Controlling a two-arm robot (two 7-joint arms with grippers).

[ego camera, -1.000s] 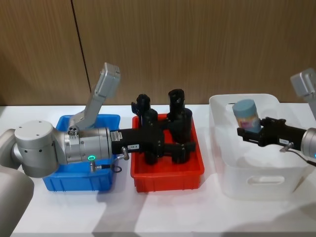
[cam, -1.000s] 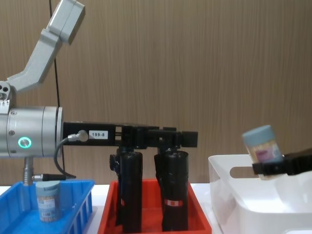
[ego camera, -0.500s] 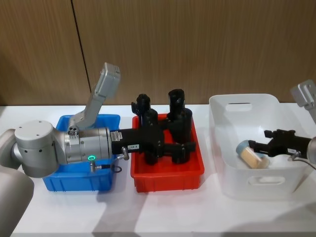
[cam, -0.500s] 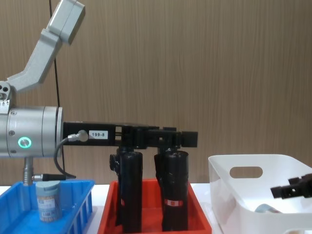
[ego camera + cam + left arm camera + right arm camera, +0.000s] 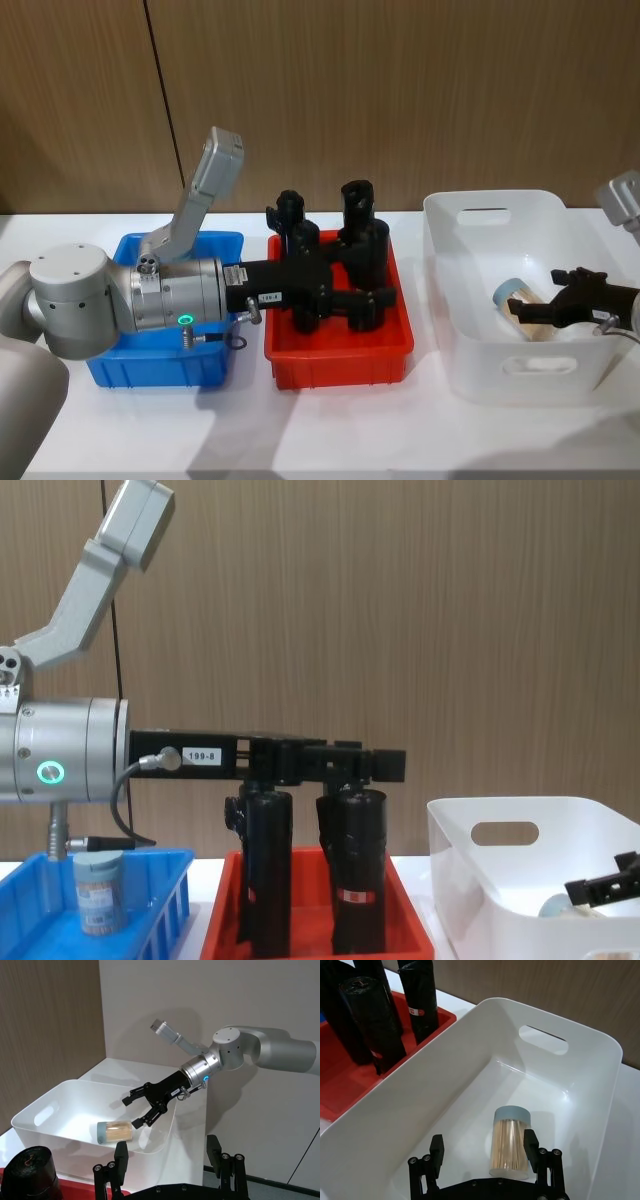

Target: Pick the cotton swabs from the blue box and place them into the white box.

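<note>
One tub of cotton swabs [image 5: 513, 296] lies on its side on the floor of the white box [image 5: 520, 372], also seen in the right wrist view [image 5: 510, 1141] and the left wrist view [image 5: 114, 1131]. My right gripper [image 5: 535, 300] hangs open just over it inside the box, its fingers [image 5: 436, 1152] spread to either side and not gripping the tub. Another tub of cotton swabs [image 5: 100, 890] stands upright in the blue box [image 5: 165, 880]. My left gripper [image 5: 370, 300] reaches out level over the red tray, open with nothing between its fingers [image 5: 120, 1152].
A red tray [image 5: 340, 355] with tall black cylinders [image 5: 265, 870] stands between the blue box and the white box. The left arm's thick silver body [image 5: 120, 300] lies across the blue box. A wooden wall stands close behind the table.
My right gripper came down into the white box with the tub and let it go; the tub now lies on its side. The left arm has stayed still.
</note>
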